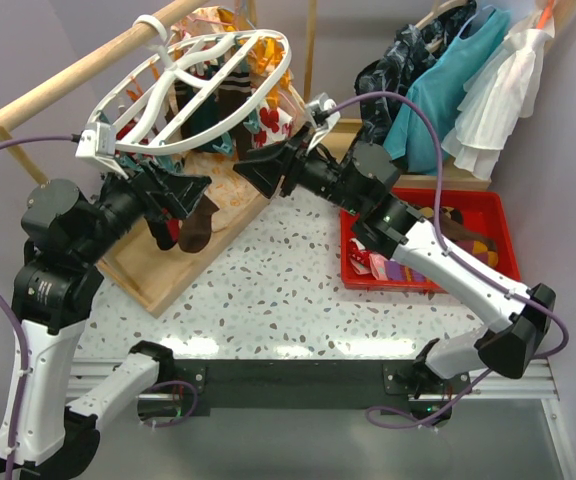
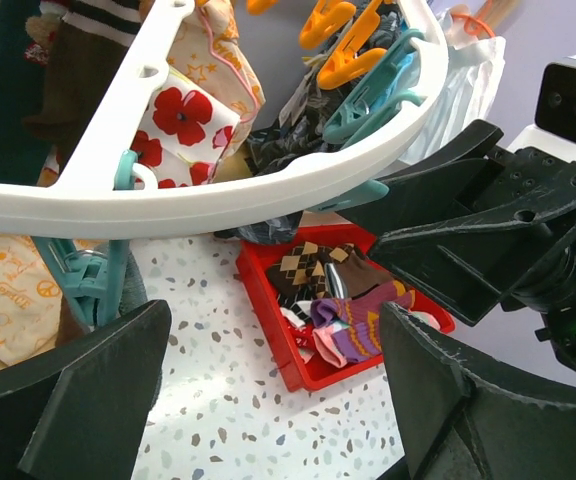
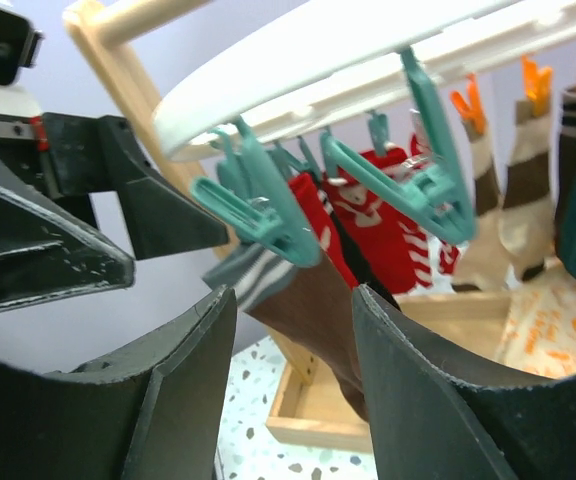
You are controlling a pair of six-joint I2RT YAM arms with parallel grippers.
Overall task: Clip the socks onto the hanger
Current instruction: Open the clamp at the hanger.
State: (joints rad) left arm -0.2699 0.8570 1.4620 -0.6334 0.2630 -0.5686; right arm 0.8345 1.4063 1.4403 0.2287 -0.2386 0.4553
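While several socks [image 1: 213, 110] already hang from the hanger [image 2: 268, 200], the job looks roughly half done at best, more are waiting

Done so far: right wrist view shows a brown sock [image 3: 313, 335] with a striped cuff pinched in a teal clip [image 3: 258, 215], red-white socks [image 3: 398, 240] beside it, and more brown and dark ones further along the rim. The hanger sits tilted, up on the wooden rail [image 1: 78, 70] at back left of the table [image 1: 268, 290]

Left to do: the red bin [image 1: 478, 215] at right on the table holds a pile, with an argyle sock [image 2: 313, 265] and a purple sock [image 2: 353, 320] visible on top. Orange clips [image 2: 343, 50] and another teal clip [image 3: 408, 190] look free, so there is room

Left gripper [image 2: 273, 320] is spread wide just under the hanger rim, nothing between its fingers. Right gripper [image 3: 293, 295] is parted about halfway, facing the left one near the rim; the brown sock shows through its gap but seems to hang beyond the tips, so I judge it empty

Neither claw carries a sock, so the next one has to come from the bin
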